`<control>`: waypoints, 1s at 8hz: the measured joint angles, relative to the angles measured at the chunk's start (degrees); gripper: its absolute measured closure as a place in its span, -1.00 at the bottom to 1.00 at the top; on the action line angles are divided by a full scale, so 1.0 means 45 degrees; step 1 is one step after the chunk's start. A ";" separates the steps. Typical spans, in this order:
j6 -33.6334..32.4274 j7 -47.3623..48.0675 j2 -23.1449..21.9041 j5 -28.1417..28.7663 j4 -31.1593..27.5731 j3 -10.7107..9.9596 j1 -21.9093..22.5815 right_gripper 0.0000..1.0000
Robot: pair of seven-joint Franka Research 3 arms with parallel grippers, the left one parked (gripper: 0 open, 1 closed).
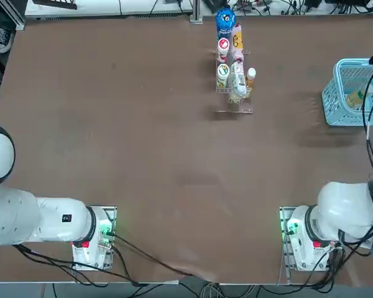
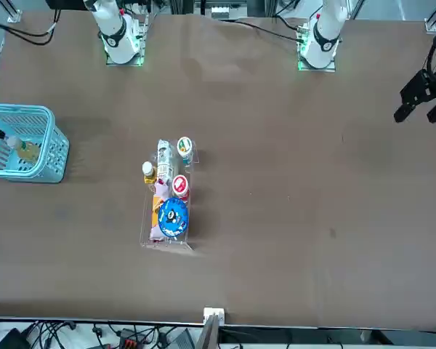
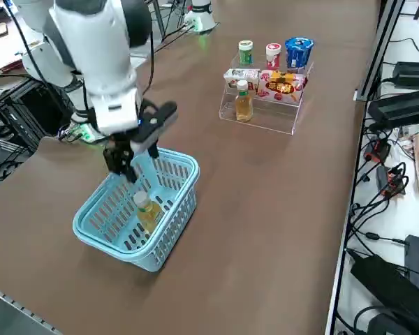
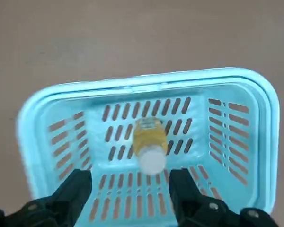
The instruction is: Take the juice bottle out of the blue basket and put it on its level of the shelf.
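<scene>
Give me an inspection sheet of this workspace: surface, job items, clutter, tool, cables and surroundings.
Surface: brown table, bare in the middle.
Job's things: juice bottle stands inside the blue basket; shelf at the far side holds drinks, with a similar amber bottle on its lowest level.
Clutter: nothing seen on the table beyond these.
Tool: right tool open, above the basket, over the bottle, not touching it.
Cables: bundles run along the table edge by the arm bases.
Surroundings: power bricks and wires beside the table.

Even overhead light, soft shadows, wrist view slightly blurred
</scene>
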 joint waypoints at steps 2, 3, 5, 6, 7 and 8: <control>0.0649 -0.0002 0.0808 0.0004 -0.0021 0.0002 -0.0220 -1.00; 0.0672 -0.0001 0.0980 0.0011 -0.0055 0.0020 -0.0222 -1.00; 0.0999 0.0001 0.1025 0.0013 -0.0498 0.0065 -0.0223 -1.00; 0.1462 0.0001 0.1018 0.0013 -0.0888 0.0070 -0.0223 -1.00; 0.1845 0.0001 0.1009 0.0013 -0.1251 0.0074 -0.0224 -1.00; 0.2000 0.0001 0.0995 0.0011 -0.1444 0.0074 -0.0237 -1.00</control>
